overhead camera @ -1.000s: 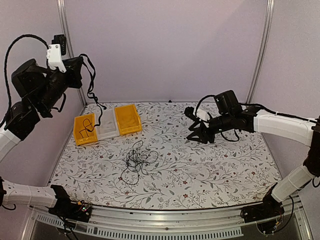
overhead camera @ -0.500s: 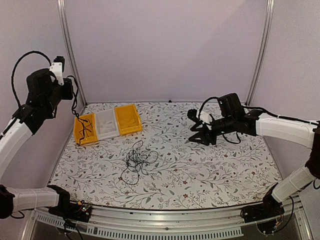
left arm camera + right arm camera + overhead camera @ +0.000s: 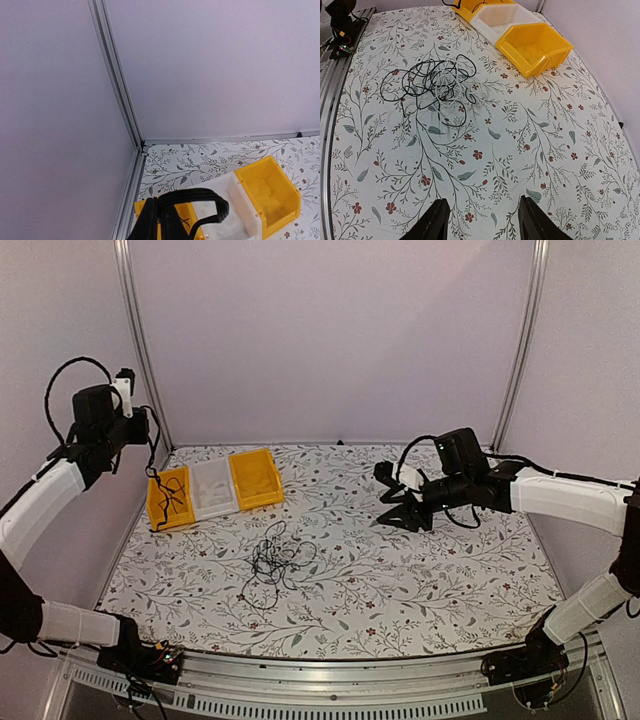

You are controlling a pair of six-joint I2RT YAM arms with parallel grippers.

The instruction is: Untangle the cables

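Black fingers on your right gripper (image 3: 482, 222) stand spread, holding nothing, low over the table (image 3: 450, 580). Your left gripper (image 3: 159, 222) is clenched on one cable (image 3: 192, 196), which trails into the end yellow bin (image 3: 172, 523). The tangle (image 3: 278, 560) sits mid-table, so I'd judge most of the sorting remains.

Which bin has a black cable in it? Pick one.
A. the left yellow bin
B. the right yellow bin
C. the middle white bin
A: in the top view a thin black cable runs into the left yellow bin, while the white bin and the right yellow bin show none.
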